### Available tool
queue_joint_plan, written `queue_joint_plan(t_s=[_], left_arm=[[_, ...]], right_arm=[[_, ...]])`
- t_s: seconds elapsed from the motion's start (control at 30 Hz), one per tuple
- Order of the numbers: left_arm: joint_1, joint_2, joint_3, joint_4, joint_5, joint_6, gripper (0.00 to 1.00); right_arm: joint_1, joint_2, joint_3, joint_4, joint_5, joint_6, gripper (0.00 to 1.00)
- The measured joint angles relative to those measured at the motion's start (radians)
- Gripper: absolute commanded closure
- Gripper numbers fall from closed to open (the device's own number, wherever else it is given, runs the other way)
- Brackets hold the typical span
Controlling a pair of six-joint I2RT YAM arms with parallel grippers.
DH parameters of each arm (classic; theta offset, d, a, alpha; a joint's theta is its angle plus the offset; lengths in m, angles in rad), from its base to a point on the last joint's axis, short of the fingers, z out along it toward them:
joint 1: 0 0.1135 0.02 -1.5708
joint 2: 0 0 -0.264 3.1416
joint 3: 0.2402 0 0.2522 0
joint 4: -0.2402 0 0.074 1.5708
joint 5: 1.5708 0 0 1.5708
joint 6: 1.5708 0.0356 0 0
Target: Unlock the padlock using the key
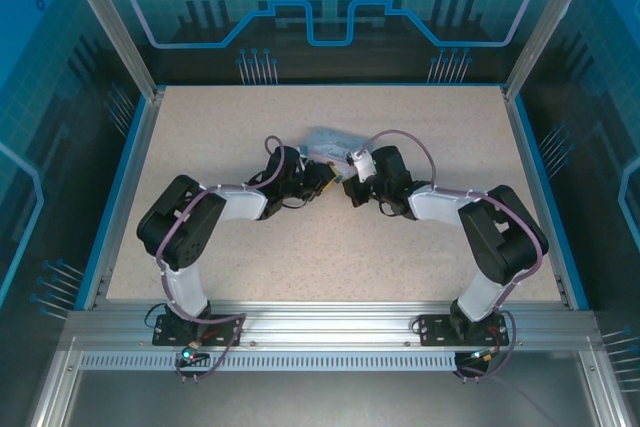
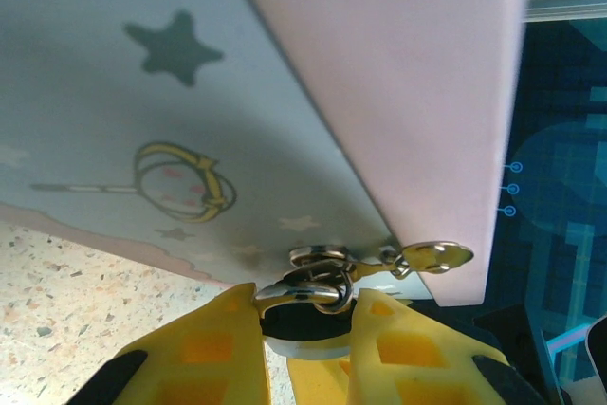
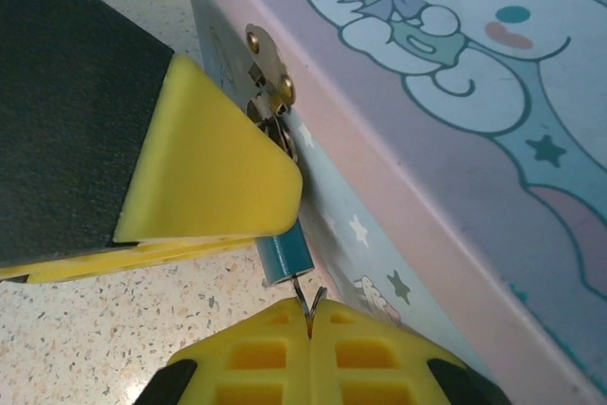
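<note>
Against tin point(image 3: 455, 139) wall: left fingers point(image 2: 204, 358) clamp padlock point(image 3: 284, 255), right fingers point(image 3: 256, 358) pinch key point(image 3: 308, 305) touching its end; bare surface point(image 1: 300, 257) on near side.

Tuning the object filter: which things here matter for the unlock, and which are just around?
Job:
padlock, hanging at the hasp
key, at the padlock's underside
left gripper, closed on the padlock
right gripper, pinching the key

Just around:
patterned tin that carries the hasp
speckled table
</note>
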Motion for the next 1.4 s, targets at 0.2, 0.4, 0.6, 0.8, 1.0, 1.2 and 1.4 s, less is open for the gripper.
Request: queue_joint_plan(t_s=[0.2,0.4,0.6,0.8,1.0,1.2,1.4], left_arm=[[-0.010,0.048,-0.001,0.027,0.022,-0.002,0.92],[-0.027,0.072,-0.016,0.042,0.025,-0.002,0.70],[-0.060,0.074,-0.037,0.066,0.063,-0.027,0.53],[-0.056,0.042,-0.104,0.100,0.067,-0.027,0.39],[-0.030,-0.084,-0.212,0.123,0.078,-0.027,0.37],[0.006,-0.139,-0.319,0.238,0.065,-0.059,0.47],[0.009,-0.073,-0.337,0.386,0.063,-0.119,0.53]], right_arm=[[0.014,-0.001,-0.036,-0.011,0.046,0.052,1.00],[0.029,-0.001,-0.076,-0.004,0.056,0.092,1.00],[0.041,-0.001,-0.087,0.008,0.074,0.124,1.00],[0.054,0.001,-0.092,-0.008,0.075,0.171,1.00],[0.058,-0.011,-0.091,-0.035,0.080,0.222,1.00],[0.058,-0.031,-0.091,-0.051,0.055,0.335,1.00],[0.058,-0.031,-0.091,-0.043,0.031,0.450,1.00]])
